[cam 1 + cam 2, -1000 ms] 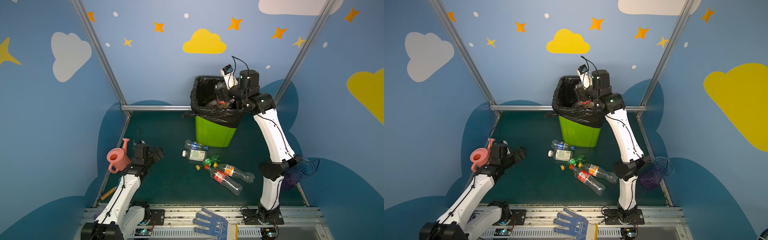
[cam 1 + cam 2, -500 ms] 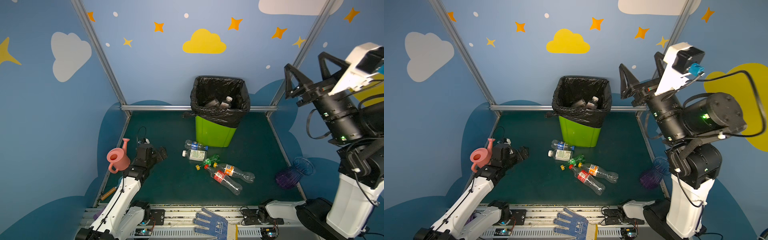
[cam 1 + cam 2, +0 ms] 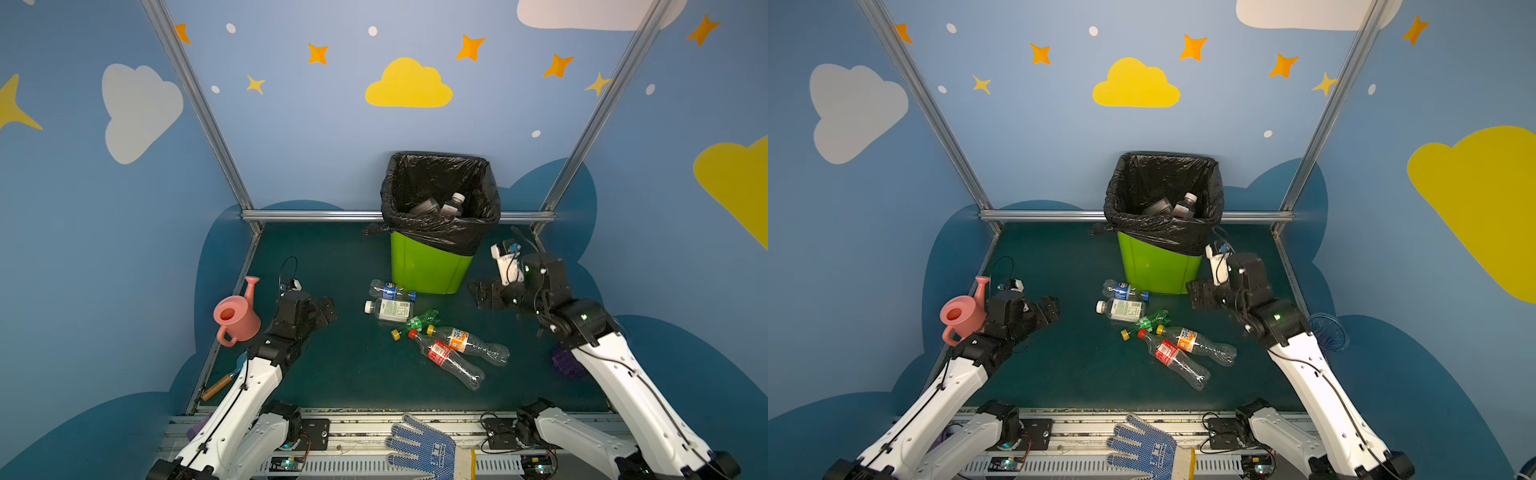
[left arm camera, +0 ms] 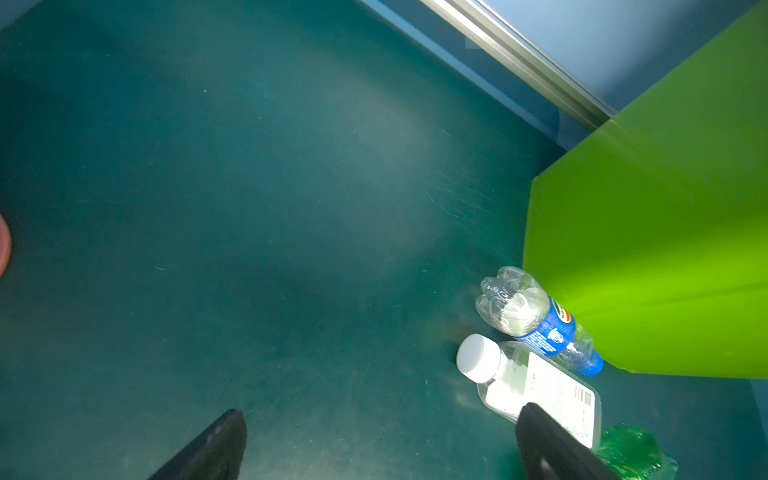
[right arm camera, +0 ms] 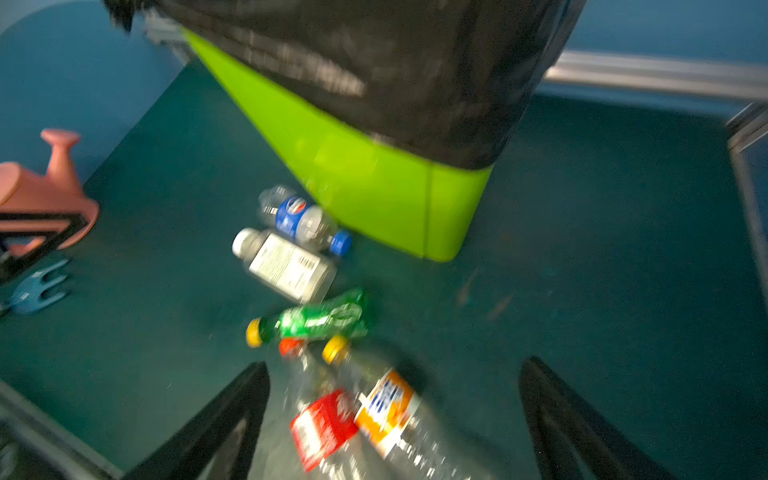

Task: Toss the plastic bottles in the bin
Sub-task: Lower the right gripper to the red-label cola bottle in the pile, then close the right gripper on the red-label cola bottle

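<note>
the left gripper (image 3: 326, 305) hangs low over the dark green floor (image 3: 340, 374) with its jaws spread wide and nothing between them. in the left wrist view its two black fingers (image 4: 216, 444) frame bare floor, and one of them overlaps the white-label bottle (image 3: 390, 309) there, though both top views show the gripper well apart from it. the pink watering can (image 3: 237, 318) stands just beside this arm, on its outer side. the right gripper (image 3: 478, 296) hovers near the corner of the bin (image 3: 428, 266) closest to its own arm, jaws also wide and empty. its wrist view is blurred, yet the gap between the fingers shows only floor and bottles lying beyond. five of the plastic bottles (image 3: 1167, 353) lie on the floor in front of the bin, between the two arms. the blue-label bottle (image 3: 390, 289) is right against the bin's base and the white-label bottle is just in front of it. next comes the crushed green bottle (image 3: 417, 321) with a yellow cap, then the orange-label bottle (image 3: 461, 343) and the red-label bottle (image 3: 442, 357) side by side. two more bottles (image 3: 451, 205) rest inside the bin, within the black bag (image 3: 440, 237) that folds over its rim. a purple vase (image 3: 1327, 332) sits at the outer side of the right arm, and a blue-dotted glove (image 3: 422, 451) lies on the front rail (image 3: 353, 428).
</note>
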